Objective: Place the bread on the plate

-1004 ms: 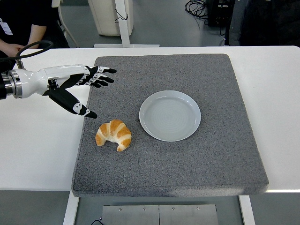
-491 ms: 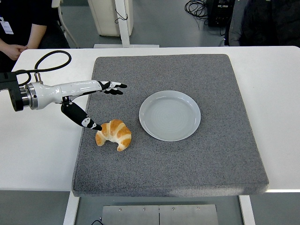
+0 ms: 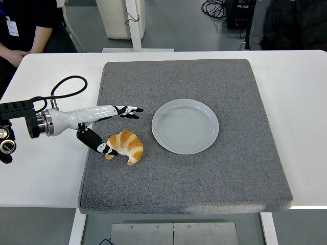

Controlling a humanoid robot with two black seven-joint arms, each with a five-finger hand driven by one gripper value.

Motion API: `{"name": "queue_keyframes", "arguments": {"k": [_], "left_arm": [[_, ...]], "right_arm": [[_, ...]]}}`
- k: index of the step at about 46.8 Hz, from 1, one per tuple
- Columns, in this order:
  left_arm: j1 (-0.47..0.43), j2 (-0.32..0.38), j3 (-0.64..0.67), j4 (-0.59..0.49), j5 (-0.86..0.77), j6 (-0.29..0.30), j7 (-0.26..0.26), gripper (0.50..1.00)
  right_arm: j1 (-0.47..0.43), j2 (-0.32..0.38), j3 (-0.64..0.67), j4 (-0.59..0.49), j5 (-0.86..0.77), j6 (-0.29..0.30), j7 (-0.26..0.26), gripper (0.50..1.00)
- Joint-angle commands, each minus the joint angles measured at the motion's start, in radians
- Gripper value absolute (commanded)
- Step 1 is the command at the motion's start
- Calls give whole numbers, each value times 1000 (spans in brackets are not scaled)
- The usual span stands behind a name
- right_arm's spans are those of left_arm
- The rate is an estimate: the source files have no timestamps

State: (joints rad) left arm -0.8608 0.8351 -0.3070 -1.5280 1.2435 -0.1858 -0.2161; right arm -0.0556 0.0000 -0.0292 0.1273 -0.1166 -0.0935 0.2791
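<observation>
Golden bread (image 3: 125,146) w/ tips pointing down-left; left hand (image 3: 104,126) fingers spread, holding nothing, thumb touching it.

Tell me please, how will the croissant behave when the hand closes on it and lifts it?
The croissant looks puffy and flaky, so it is probably light and would crush or shed crumbs under a hard squeeze. Its curved shape lies flat on the rough grey mat, so it will hardly roll or slide. The left hand is open beside it; a gentle grip seems wise.

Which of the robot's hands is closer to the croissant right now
Left. The left hand is right at the croissant, thumb at its left end, fingers extended above it. The right hand is not in view.
</observation>
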Motion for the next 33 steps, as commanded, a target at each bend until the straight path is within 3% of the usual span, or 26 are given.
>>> {"name": "queue_keyframes", "arguments": {"k": [1, 12, 33], "left_arm": [[25, -16, -1, 20, 30, 22, -20, 898], [42, -76, 0, 66, 34, 68, -39, 898], [71, -110, 0, 115, 37, 68, -51, 898]], "right_arm": [[-1, 0, 0, 0, 0, 0, 0, 1000], [-3, 0, 2, 0, 0, 0, 0, 1000], [-4, 0, 2, -2, 0, 0, 0, 1000]]}}
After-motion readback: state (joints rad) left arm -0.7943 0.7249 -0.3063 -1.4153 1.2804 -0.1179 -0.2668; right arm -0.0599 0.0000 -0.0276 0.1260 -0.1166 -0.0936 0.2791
